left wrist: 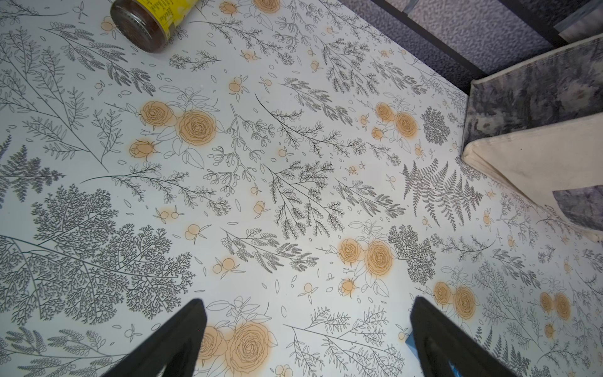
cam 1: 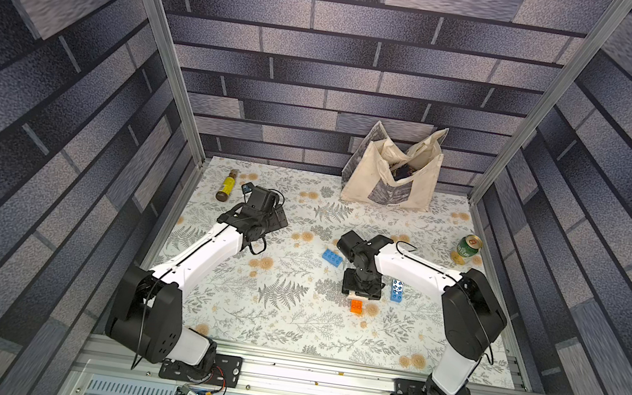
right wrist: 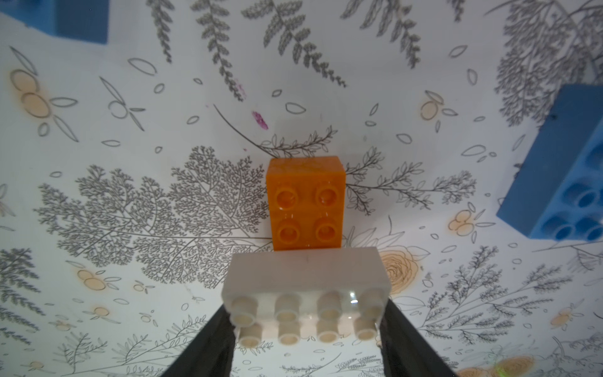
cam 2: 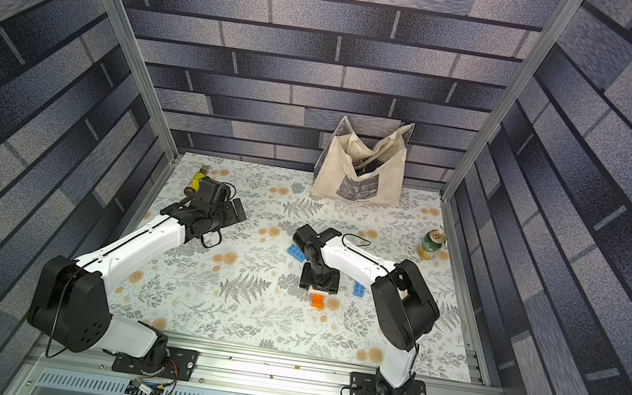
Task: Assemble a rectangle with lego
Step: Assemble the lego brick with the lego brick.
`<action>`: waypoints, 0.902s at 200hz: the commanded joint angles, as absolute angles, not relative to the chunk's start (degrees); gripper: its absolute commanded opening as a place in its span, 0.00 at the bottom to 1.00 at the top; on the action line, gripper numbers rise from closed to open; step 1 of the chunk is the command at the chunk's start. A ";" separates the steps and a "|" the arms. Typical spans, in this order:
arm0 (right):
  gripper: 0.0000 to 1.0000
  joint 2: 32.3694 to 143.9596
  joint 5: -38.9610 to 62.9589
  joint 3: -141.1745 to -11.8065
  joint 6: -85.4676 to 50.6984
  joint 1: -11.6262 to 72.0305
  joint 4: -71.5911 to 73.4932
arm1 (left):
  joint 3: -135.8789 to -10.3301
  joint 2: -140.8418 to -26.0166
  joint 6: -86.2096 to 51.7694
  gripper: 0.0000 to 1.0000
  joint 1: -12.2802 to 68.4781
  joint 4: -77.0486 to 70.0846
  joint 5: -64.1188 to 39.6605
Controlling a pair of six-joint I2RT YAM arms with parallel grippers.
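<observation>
Only the right wrist view shows the right fingers (right wrist: pixel 208 346) clamping the white brick (right wrist: pixel 305 277) just beside the orange brick (right wrist: pixel 306 202) in the middle of the worktop (cam 1: pixel 288 320), a grip both top views largely hide under the wrist, while the left fingers (left wrist: pixel 176 339) stand wide apart near the far left corner.

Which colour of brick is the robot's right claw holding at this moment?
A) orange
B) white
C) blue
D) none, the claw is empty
B: in the right wrist view the white brick sits clamped between the two fingers of the right gripper, while the orange brick lies outside its grip.
</observation>
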State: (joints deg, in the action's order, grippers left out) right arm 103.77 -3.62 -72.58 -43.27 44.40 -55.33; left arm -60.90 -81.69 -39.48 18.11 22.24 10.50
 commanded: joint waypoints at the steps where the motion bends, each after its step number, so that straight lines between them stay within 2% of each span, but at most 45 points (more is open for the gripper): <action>1: 0.17 105.09 -4.44 -70.58 -43.64 44.75 -55.79 | -61.39 -81.92 -39.90 1.00 17.86 22.76 10.03; 114: 0.12 109.75 -0.24 -68.74 -42.50 44.58 -54.97 | -61.96 -81.78 -39.36 1.00 17.82 23.30 10.43; 180: 0.13 112.36 3.53 -67.24 -41.28 43.55 -52.69 | -62.05 -81.99 -39.25 1.00 17.61 23.53 10.75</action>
